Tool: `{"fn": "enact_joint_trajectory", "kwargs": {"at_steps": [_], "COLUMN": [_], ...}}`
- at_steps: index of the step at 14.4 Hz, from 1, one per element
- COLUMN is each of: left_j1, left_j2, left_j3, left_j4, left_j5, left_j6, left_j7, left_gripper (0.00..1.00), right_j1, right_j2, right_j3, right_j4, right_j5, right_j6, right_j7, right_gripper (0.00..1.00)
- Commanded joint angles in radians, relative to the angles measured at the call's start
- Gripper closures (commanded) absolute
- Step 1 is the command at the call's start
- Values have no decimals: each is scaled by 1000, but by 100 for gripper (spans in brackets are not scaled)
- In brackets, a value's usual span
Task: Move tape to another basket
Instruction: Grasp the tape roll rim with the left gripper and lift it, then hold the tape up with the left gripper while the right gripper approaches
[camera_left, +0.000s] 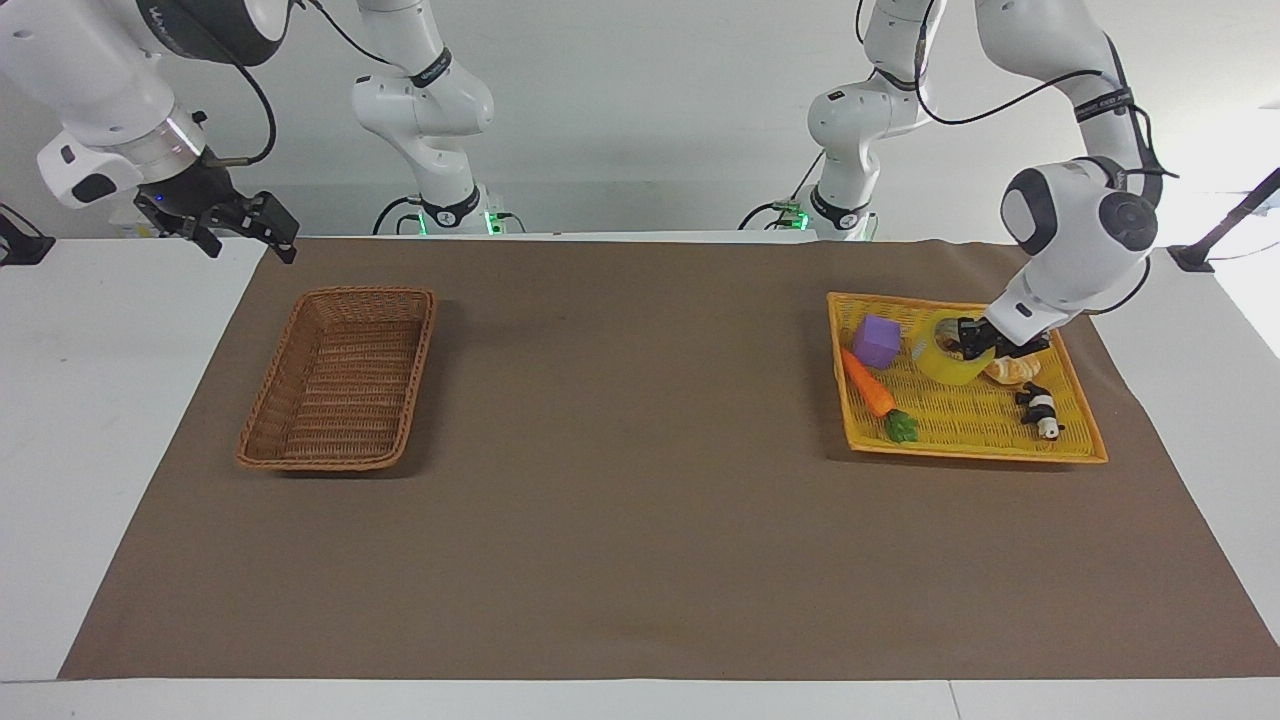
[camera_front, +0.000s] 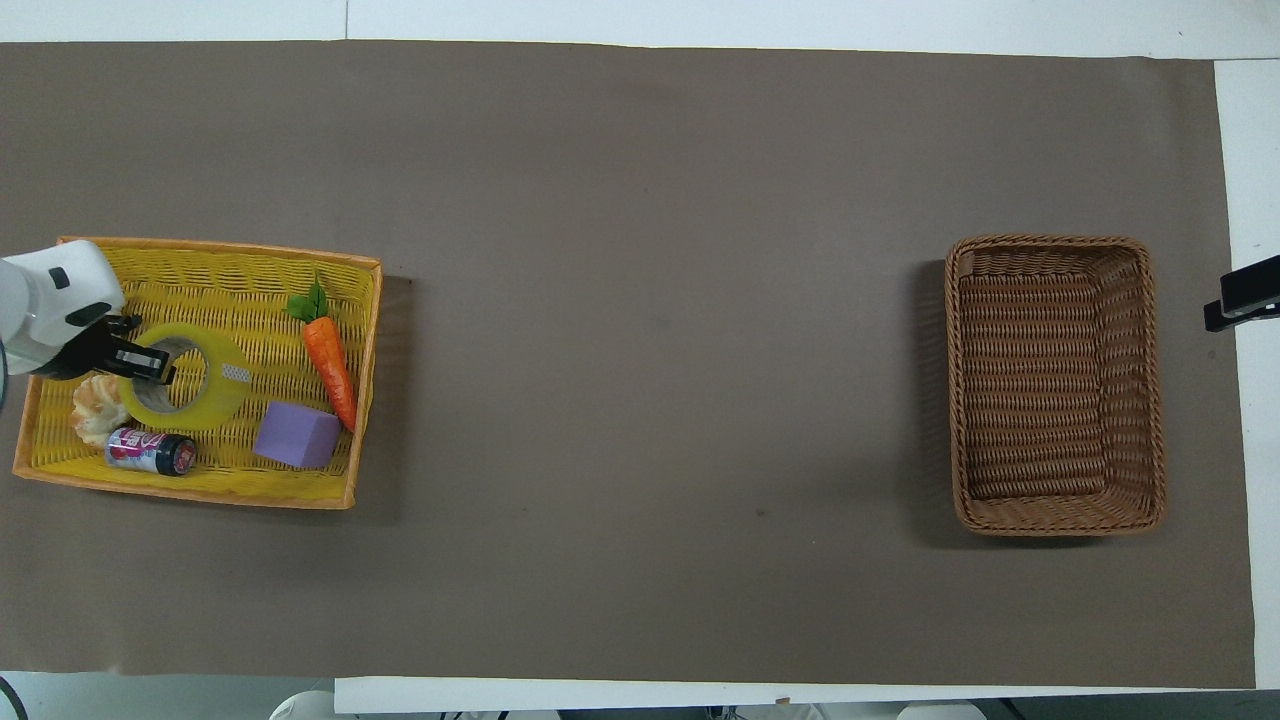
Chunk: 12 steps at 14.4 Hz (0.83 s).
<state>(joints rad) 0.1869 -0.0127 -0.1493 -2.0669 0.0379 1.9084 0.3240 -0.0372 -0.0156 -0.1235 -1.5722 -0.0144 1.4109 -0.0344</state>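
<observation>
Lift step: left tool (camera_left: 968, 340) clamped on tape (camera_left: 942, 362) wall, roll tilted over yellow tray (camera_left: 1085, 445). Next — carry across desk to brown basket (camera_left: 262, 430). Right tool (camera_left: 243, 228) waits open — beside basket.

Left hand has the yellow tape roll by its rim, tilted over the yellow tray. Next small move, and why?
Probably a straight lift. The left hand is shut on the translucent yellow tape roll, which hangs tilted just above the flat yellow woven tray, close to the purple cube and the bread roll. Clear those before carrying it toward the deep brown wicker basket.
</observation>
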Motion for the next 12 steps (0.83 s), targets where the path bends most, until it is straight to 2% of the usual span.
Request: {"fn": "enact_joint_trajectory", "kwargs": {"at_steps": [1,4,7,9,12], "left_j1": [-94,-243,-443,-507,-520], "left_j2": [0,2,-1,-3,-10], "left_j3": [-1,-1,-3,-4,-3], "left_j4": [152,191,180,180,172], "left_j5": [-28,-188,-220,-240,-294], "left_j6": [-168,-158,-68,-61,-61], "left_j7": [-142,-352,-586,-654,-663], "left_gripper": [100,100,100,100,100], "right_j1": [-6,-6,-6,-3,-18], "right_j2": [-17,-17,-17,-20,-36], "right_j3": [4,4,4,8,5], "right_j4": [-19,-19,-19,-32,-98], "right_j5": [-3,-3,-3,19,288], "right_j6": [-4,-4,-4,-4,46], "right_j7": [-21,-21,-19,-63,-125], "right_gripper": [1,1,1,1,1]}}
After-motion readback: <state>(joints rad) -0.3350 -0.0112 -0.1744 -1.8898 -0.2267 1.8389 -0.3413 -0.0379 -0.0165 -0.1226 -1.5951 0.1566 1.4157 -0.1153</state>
